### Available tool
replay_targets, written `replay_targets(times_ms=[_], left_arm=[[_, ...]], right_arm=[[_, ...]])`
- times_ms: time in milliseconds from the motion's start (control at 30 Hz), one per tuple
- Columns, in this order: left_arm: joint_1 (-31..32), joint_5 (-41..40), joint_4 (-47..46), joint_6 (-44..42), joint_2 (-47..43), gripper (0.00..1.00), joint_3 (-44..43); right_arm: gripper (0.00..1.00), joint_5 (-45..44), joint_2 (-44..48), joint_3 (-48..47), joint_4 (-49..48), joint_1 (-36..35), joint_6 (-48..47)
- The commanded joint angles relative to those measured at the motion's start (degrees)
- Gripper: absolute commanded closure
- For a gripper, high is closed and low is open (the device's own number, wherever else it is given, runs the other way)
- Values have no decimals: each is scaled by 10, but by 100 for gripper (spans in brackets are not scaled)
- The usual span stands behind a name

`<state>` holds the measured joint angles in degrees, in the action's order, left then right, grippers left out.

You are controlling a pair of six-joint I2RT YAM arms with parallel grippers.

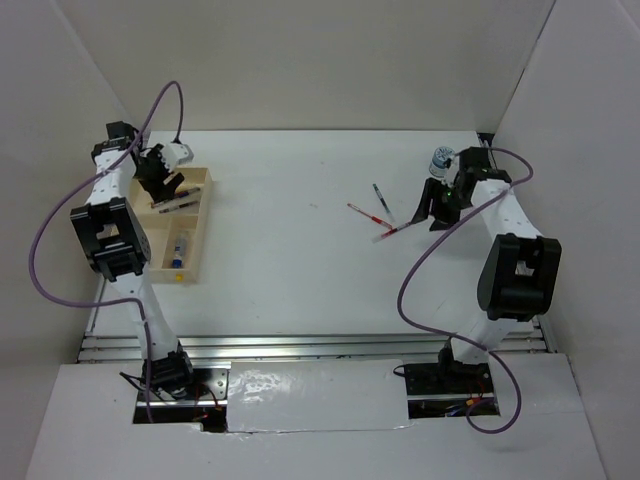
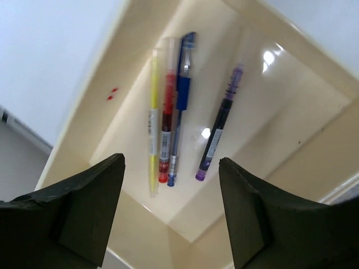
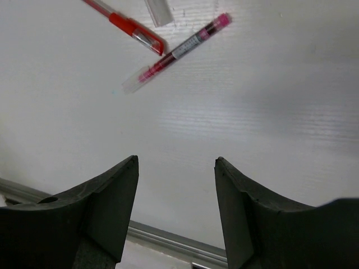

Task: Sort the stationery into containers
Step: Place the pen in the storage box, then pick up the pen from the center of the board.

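The light-wood tray [image 1: 204, 232] lies at the left. My left gripper [image 1: 163, 187] hangs open and empty above its far compartment. In the left wrist view [image 2: 171, 162] that compartment [image 2: 90, 106] holds a yellow pen [image 2: 152, 123], a red pen [image 2: 166, 126], a blue pen [image 2: 180, 101] and a purple pen [image 2: 219, 129]. A small clear bottle with a blue cap [image 1: 181, 246] lies in a nearer compartment. A dark pen [image 1: 381, 198], a red pen [image 1: 367, 212] and a pink pen [image 1: 390, 232] lie on the table right of centre. My right gripper [image 1: 437, 208] is open and empty just right of them; the right wrist view [image 3: 175, 162] shows the red pen [image 3: 132, 27] and the pink pen [image 3: 176, 49] ahead of the fingers.
A blue-and-white patterned roll [image 1: 440, 159] sits behind the right wrist. A small yellow bit [image 1: 178, 277] is at the tray's near end. White walls close the table on three sides. A metal rail [image 1: 320, 345] runs along the near edge.
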<state>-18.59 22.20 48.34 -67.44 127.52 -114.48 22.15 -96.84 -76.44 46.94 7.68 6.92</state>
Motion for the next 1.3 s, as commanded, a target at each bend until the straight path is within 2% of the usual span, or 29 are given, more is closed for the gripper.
replay_targets(times_ms=[0, 100, 200, 333, 467, 633, 833, 1067, 1267], left_arm=[[-19, 71, -78, 113, -97, 19, 12], [-24, 122, -103, 175, -151, 18, 32], [-20, 160, -80, 206, -185, 17, 29], [-11, 220, 6, 214, -202, 17, 11], [-7, 259, 36, 256, -220, 19, 27], [-2, 297, 41, 272, -249, 21, 91], [7, 312, -19, 296, -307, 22, 211], [30, 314, -14, 283, -322, 22, 234], [38, 311, -45, 304, -334, 24, 252]], right_arm=[[37, -54, 9, -41, -50, -43, 36], [47, -58, 21, -59, -99, -104, -10], [54, -78, -32, -144, -74, -168, -89], [55, -86, -147, -274, -6, -214, -197], [54, -94, -222, -341, 37, -241, -260], [52, -116, -262, -345, 27, -246, -299], [45, -136, -259, -310, -9, -250, -319], [48, -127, -285, -301, 14, -244, -350], [52, -135, -292, -270, 1, -242, -364]])
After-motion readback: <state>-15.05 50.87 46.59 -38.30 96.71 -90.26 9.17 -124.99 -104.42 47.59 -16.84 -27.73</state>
